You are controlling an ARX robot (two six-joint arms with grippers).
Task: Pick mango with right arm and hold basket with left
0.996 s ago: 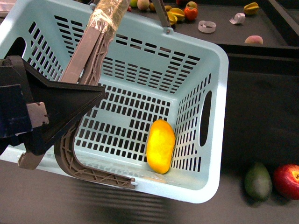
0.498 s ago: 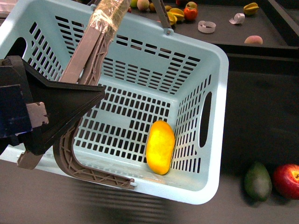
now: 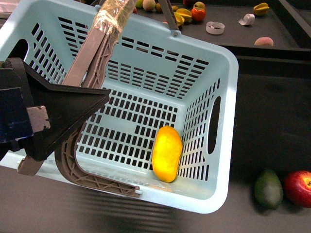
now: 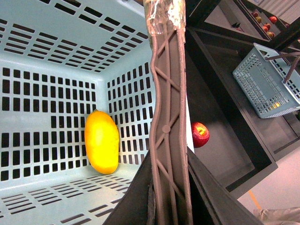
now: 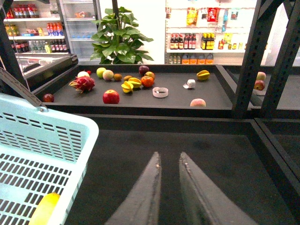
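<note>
The yellow-orange mango [image 3: 166, 153] lies inside the pale turquoise basket [image 3: 221, 145], against its right wall near the front corner. It also shows in the left wrist view [image 4: 101, 142] and partly in the right wrist view [image 5: 44, 209]. My left gripper [image 3: 53, 109] is shut on the basket's grey-brown handle [image 4: 168, 117], which runs up between its black fingers. My right gripper [image 5: 169, 158] is open and empty, its two fingers a narrow gap apart over the dark shelf, to the right of the basket [image 5: 56, 140]. The right arm is out of the front view.
A dark green fruit [image 3: 268, 189] and a red apple [image 3: 300, 188] lie on the dark surface right of the basket. A back shelf holds several fruits, a starfruit [image 3: 261, 8] and a tape roll [image 3: 215, 27]. A black frame post [image 5: 248, 56] stands at the right.
</note>
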